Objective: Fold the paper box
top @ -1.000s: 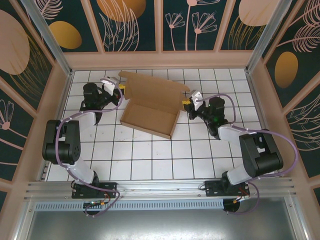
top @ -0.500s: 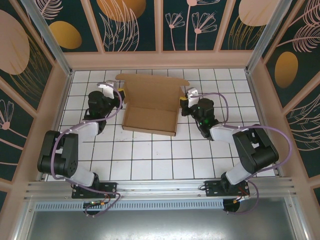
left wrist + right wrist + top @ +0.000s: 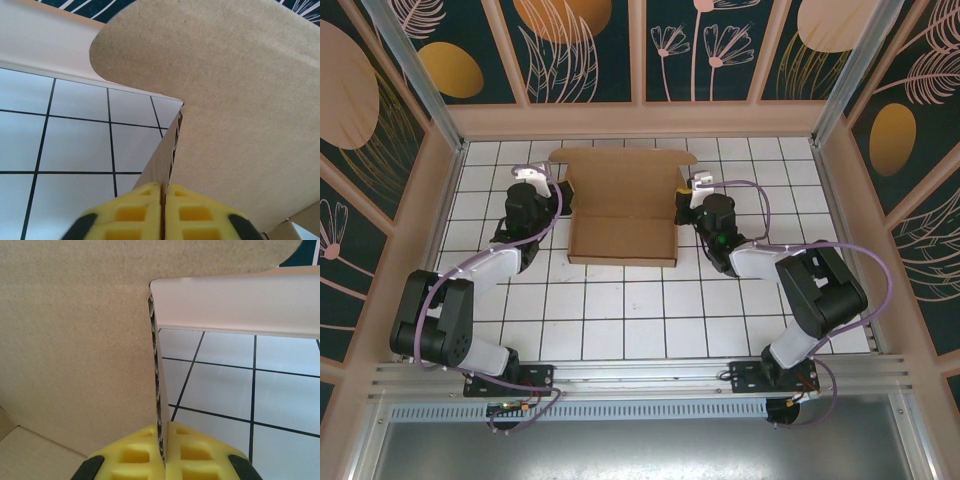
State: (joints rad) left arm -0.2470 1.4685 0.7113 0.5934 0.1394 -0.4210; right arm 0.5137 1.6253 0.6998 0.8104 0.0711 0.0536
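We see the paper box (image 3: 620,238) on the white tiled counter (image 3: 620,310), toward 12 o'clock from the counter's middle and square to the grid lines. It is a shallow open tray of plain brown cardboard. Its lid panel rises from the tray's 12 o'clock edge, with rounded corner flaps at either end.

Our left gripper (image 3: 563,187) is at the box's 9 o'clock side, near the far corner. In the left wrist view, its yellow pads (image 3: 135,212) are almost together, and the corrugated edge of the box's side wall (image 3: 172,155) runs down into the seam between them. We read this as the gripper slightly open around the box wall. A broad rounded flap (image 3: 240,90) spreads above the pads.

Our right gripper (image 3: 682,196) is at the box's 3 o'clock side, opposite the left one. In the right wrist view, its yellow pads (image 3: 135,455) close on the box's upright wall edge (image 3: 156,390), with the fluted core showing between them. The box's brown face (image 3: 75,340) lies toward 9 o'clock of that edge, and the tiles (image 3: 240,390) lie toward 3 o'clock.

Both arms reach in from the 6 o'clock edge of the counter, one on each side of the box.
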